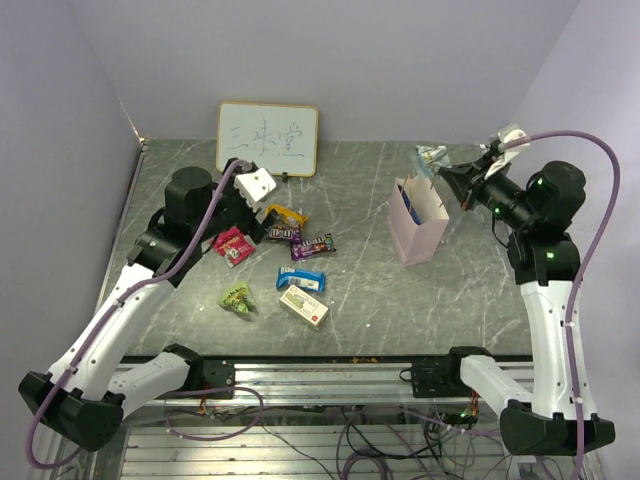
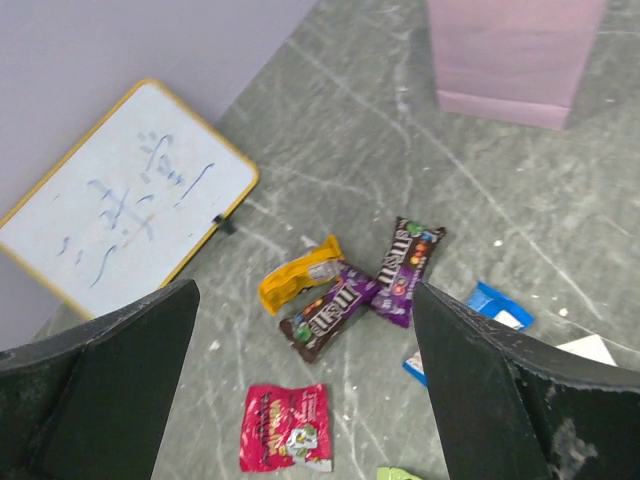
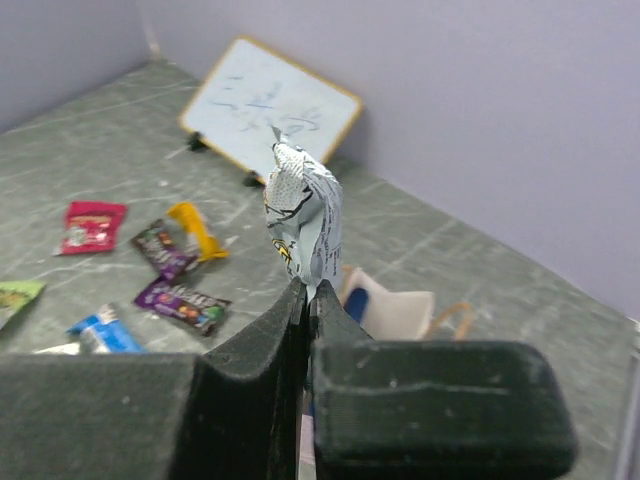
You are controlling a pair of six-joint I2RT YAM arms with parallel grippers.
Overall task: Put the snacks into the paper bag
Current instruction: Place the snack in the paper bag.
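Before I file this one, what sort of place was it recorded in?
Probably a robotics lab test cell: a grey stone-look table boxed in by plain lilac walls, two robot arms bolted to a metal rail with loose cables below, and snacks laid out near a paper bag.

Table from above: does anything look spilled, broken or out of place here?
Nothing spilled or torn. Snacks lie scattered left of the upright pink bag; a yellow wrapper and brown packet touch. One silvery packet is off the table, pinched in the right pincer.
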